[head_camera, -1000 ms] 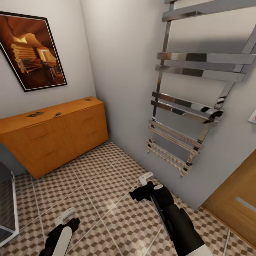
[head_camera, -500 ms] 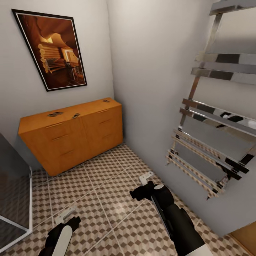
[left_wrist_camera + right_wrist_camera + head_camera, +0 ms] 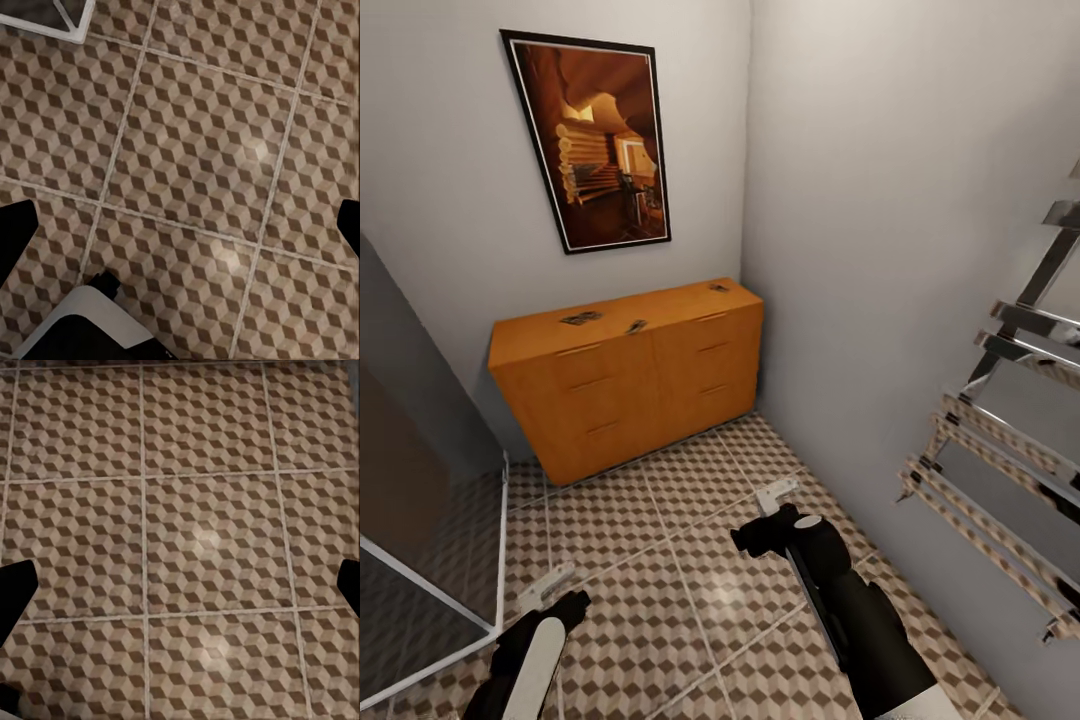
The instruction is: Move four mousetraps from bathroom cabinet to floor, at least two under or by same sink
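Swinging left, the camera is now centring the cabinet (image 3: 630, 375), whose top is carrying small dark mousetraps (image 3: 581, 318), well apart from both arms. They are looking light, stiff and snappy; gripping the wooden edges seems safest. Left gripper (image 3: 547, 588) and right gripper (image 3: 775, 495) are hanging spread open, empty, over the bathroom floor (image 3: 660, 560).

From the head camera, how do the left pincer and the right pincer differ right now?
The right pincer sits farther forward, nearer the cabinet; the left pincer hangs lower in the view, closer to the robot. The right one shows a long black forearm behind it, while the left arm carries a white panel. Both have black fingers over the bathroom floor, both stand open, and both hold nothing.
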Motion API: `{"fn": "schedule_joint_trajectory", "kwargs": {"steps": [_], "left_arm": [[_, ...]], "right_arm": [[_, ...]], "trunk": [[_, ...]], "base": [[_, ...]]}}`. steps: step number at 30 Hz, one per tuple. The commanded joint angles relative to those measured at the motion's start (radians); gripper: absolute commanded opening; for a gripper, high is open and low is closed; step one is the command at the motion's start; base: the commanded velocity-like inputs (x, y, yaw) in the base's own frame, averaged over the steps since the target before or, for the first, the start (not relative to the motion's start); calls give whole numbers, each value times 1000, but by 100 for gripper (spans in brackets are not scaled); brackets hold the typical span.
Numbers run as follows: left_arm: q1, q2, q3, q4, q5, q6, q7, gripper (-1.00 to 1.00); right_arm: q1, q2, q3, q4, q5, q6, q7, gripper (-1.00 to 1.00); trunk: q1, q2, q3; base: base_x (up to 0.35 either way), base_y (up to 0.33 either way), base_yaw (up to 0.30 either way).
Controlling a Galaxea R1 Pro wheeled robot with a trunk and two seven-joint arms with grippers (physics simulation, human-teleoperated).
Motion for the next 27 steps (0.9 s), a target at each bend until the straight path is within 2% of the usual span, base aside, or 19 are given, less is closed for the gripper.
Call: {"fn": "schedule_joint_trajectory", "kwargs": {"steps": [1, 3, 4, 5, 7, 11, 12, 14, 17, 20, 21, 25, 26, 27], "left_arm": [[-1, 0, 0, 0, 0, 1, 0, 100], [-52, -2, 1, -11, 6, 27, 4, 100], [-123, -4, 2, -22, 17, 86, 21, 100], [-159, -6, 2, -31, 23, 121, 38, 100], [-217, -13, 1, -58, 37, 183, 84, 100], [-278, -32, -19, -105, 84, 246, 167, 100], [-293, -37, -39, -116, 108, 261, 191, 100], [-302, -40, -58, -121, 124, 267, 207, 100], [-308, -42, -73, -120, 135, 261, 217, 100], [-313, -43, -90, -111, 144, 243, 226, 100], [-313, -43, -90, -111, 144, 243, 226, 100], [-305, -43, -101, -100, 149, 228, 231, 100], [-297, -43, -102, -98, 150, 225, 232, 100], [-297, -43, -102, -98, 150, 225, 232, 100]], "right_arm": [[0, 0, 0, 0, -1, 0, -1, 100], [-15, 11, -7, -8, -11, 15, -36, 100], [-53, 34, -14, -8, -24, 43, -78, 100], [-78, 45, -17, -4, -30, 62, -103, 100], [-132, 48, -20, 12, -40, 98, -155, 100], [-222, 48, -26, 59, -85, 139, -235, 100], [-247, 48, -28, 72, -125, 150, -261, 100], [-262, 48, -29, 73, -162, 156, -288, 100], [-267, 48, -27, 48, -187, 160, -322, 100], [-223, 48, -24, -35, -213, 162, -377, 100], [-223, 48, -24, -35, -213, 162, -377, 100], [-100, 48, -18, -151, -227, 148, -421, 100], [-75, 48, -16, -174, -228, 140, -428, 100], [-75, 48, -16, -174, -228, 140, -428, 100]], "trunk": [[0, 0, 0], [0, 0, 0], [0, 0, 0], [0, 0, 0], [0, 0, 0], [0, 0, 0], [0, 0, 0], [0, 0, 0], [0, 0, 0], [0, 0, 0], [0, 0, 0], [0, 0, 0], [0, 0, 0], [0, 0, 0]], "base": [[53, 51, 256], [38, 36, 202], [22, 21, 115], [17, 17, 92], [13, 12, 66], [7, 6, 35], [3, 3, 15], [2, 2, 11], [2, 1, 8], [1, 1, 4], [1, 1, 3], [0, 0, 2], [0, 0, 1], [0, 0, 1]]}}
